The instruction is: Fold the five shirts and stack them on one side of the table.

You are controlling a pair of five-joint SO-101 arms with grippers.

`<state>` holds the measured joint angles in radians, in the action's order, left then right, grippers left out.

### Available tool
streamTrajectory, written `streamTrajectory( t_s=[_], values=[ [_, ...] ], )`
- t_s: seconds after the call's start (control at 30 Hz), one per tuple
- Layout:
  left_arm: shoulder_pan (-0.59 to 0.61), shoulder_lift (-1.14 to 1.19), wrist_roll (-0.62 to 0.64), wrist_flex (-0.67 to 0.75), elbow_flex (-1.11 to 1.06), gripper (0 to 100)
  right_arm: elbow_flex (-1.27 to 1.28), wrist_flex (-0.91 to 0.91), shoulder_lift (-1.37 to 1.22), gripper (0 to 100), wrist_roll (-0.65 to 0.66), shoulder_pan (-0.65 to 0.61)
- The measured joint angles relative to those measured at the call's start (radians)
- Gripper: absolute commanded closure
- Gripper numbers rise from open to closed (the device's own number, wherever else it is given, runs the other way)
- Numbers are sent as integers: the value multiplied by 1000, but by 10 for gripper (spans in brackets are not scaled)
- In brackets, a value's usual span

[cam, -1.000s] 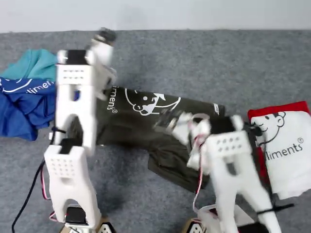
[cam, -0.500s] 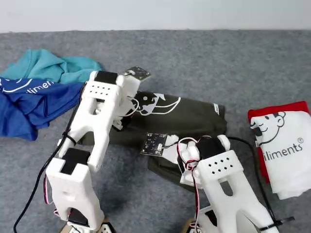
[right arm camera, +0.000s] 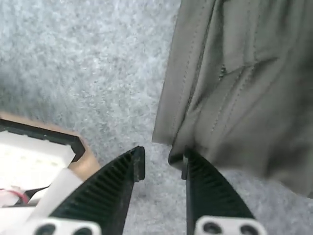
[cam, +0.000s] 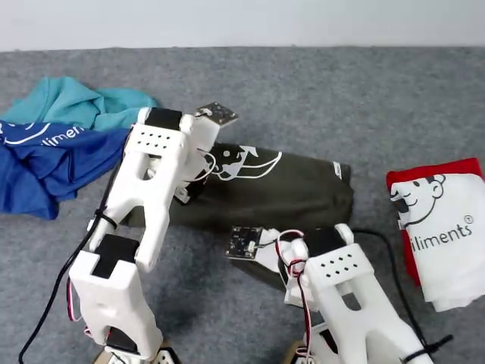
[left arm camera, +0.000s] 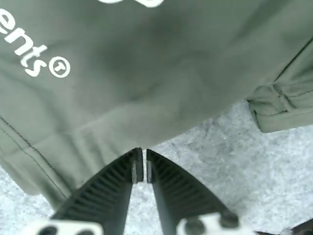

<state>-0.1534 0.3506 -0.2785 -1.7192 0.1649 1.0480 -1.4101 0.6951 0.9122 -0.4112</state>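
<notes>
High view. The olive shirt (cam: 288, 189) lies across the middle of the table (cam: 341, 98), narrowed to a long band with a loose flap at its near side. The left arm (cam: 144, 189) stands over its left end and the right arm (cam: 341, 280) over the near flap. At the right edge a folded white shirt (cam: 447, 235) rests on a folded red shirt (cam: 424, 176). At the left edge a blue shirt (cam: 45, 167) and a teal shirt (cam: 76, 102) lie crumpled, touching each other.

Left wrist view. The left gripper (left arm camera: 140, 164) sits at the olive shirt's hem. Its fingers are drawn together with only a slit between them. We cannot confirm that any cloth is caught.

Right wrist view. The right gripper (right arm camera: 164, 159) hangs at a corner of the olive shirt's stitched flap. Its fingers are apart and hold nothing.

Progress, in our judgement: two shirts are folded and stacked, the olive one is part-folded, and the blue and teal ones are not yet begun. That puts the task under half done.

Surface and room. The table is covered in grey felt-like material, and a pale wall (cam: 242, 23) runs behind its far edge. A black cable (cam: 45, 303) trails beside the left arm's base.
</notes>
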Motion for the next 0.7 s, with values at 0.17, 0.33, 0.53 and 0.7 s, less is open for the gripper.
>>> streamTrajectory(
  t_s=[0.17,0.33,0.53,0.7],
  values=[
    [0,0,0,-5,0,985,71,97,0,876,0,0],
    [0,0,0,-5,0,985,112,224,0,876,0,0],
    [0,0,0,-5,0,985,129,308,0,879,0,0],
    [0,0,0,-5,0,985,221,404,0,877,32,29]
  ],
)
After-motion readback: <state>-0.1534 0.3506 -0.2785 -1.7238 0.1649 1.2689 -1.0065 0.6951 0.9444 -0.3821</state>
